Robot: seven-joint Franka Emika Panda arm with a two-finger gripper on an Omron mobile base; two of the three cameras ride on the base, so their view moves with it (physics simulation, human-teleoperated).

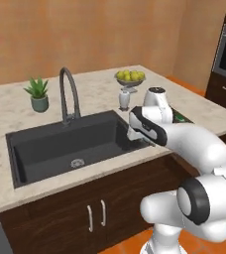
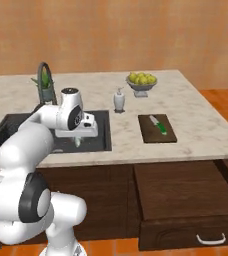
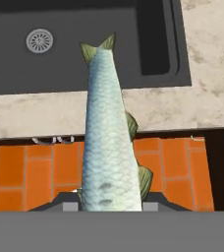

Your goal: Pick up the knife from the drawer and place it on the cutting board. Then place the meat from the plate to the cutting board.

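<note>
Scene: A white arm carries a fish [image 3: 106,133] over the front edge of the black sink [image 1: 70,144] in a rendered kitchen, its tail pointing toward the drain.
Gripper: The gripper [image 3: 109,199] is pinched on the fish's body near the head end, jaws pressed against its scaly flanks (the dark fingertips just show on either side at the bottom of the hand view).
Meat: The fish hangs in the air, above the counter lip and the orange floor tiles, well apart from its destination.
Knife: The knife [image 2: 158,125] already lies on the cutting board [image 2: 157,129], green handle toward the board's near end, blade toward the wall.
Drawer: The drawer [image 2: 186,200] stands pulled open below the counter, to the right of the arm.
Step in hand: Judged to be the carry of the meat to the board, with the knife half of the task done.
Doing it well: Travel right along the counter, keep the fish high enough to pass the soap dispenser [image 2: 119,100], then lower it on the bare wood left of the knife, so the blade is not knocked off.
Risk: A long fish held at one end may swing or slip.
</note>
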